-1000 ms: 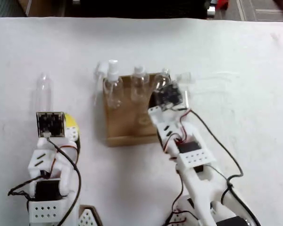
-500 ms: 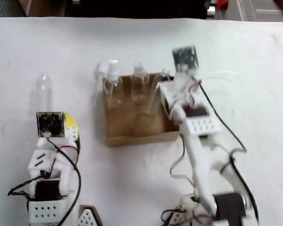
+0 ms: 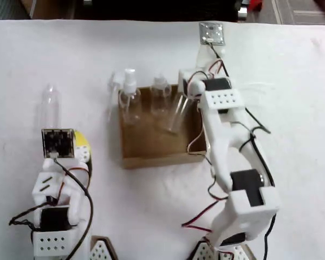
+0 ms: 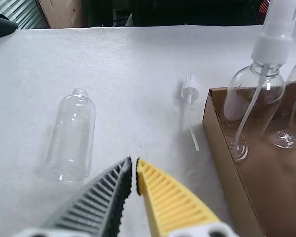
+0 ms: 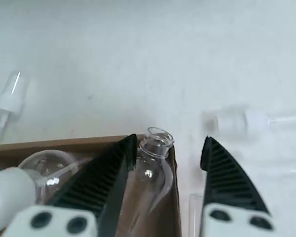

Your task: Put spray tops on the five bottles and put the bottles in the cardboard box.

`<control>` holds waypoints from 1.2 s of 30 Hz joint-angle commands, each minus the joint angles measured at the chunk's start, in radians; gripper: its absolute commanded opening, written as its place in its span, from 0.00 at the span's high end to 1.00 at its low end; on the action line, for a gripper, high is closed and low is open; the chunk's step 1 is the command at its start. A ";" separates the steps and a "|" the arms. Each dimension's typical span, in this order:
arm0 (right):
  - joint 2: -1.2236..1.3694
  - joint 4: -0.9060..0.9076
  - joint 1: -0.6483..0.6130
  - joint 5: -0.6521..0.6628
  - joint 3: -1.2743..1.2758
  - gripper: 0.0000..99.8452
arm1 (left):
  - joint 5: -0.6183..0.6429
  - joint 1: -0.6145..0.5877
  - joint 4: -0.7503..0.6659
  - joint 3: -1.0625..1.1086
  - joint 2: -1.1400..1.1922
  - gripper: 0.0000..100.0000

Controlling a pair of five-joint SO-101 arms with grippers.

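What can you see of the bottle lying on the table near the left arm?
The bottle is clear, plastic by the look, with a rounded body and a short narrow neck. It has no spray top, so its mouth is open, and it looks empty. It lies on its side on the white table, neck pointing away from the arms, apart from the cardboard box. Only the table touches it. The left gripper, shut, sits near its base without touching it.
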 commanded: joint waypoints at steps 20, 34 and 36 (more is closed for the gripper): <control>0.065 0.050 -0.025 -0.012 -0.101 0.82 | -0.011 0.015 0.002 -0.066 -0.004 0.98; 0.067 0.041 -0.030 -0.011 -0.103 0.86 | -0.011 0.015 0.002 -0.066 -0.004 0.98; 0.067 0.031 -0.030 -0.011 -0.101 0.86 | -0.011 0.015 0.002 -0.066 -0.004 0.98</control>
